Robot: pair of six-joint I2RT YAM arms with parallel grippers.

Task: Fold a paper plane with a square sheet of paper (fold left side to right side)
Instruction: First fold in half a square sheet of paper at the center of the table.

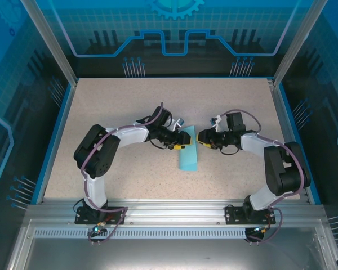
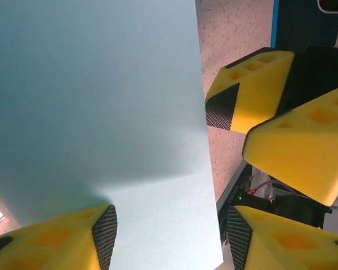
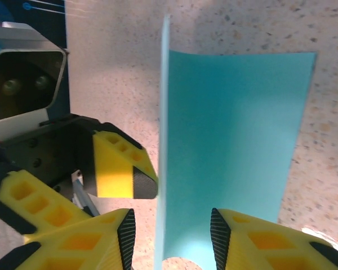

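Observation:
The square sheet of paper [image 1: 188,154] is turquoise and lies mid-table, partly folded, with one side lifted. In the right wrist view its raised flap [image 3: 164,112] stands on edge while the rest [image 3: 236,129] lies on the table. My right gripper [image 3: 172,236] is open, its pads on either side of the flap and clear of it. My left gripper [image 2: 169,239] is open too, with the pale blue paper [image 2: 101,101] spanning the space between its fingers. One left fingertip [image 3: 143,183] rests against the flap's left face. The two grippers [image 1: 182,142] [image 1: 201,138] face each other across the paper's far end.
The speckled beige table [image 1: 112,101] has blue side rails and a metal rail along the near edge [image 1: 169,211]. The right gripper's yellow fingers [image 2: 253,95] sit close to the paper's right edge in the left wrist view.

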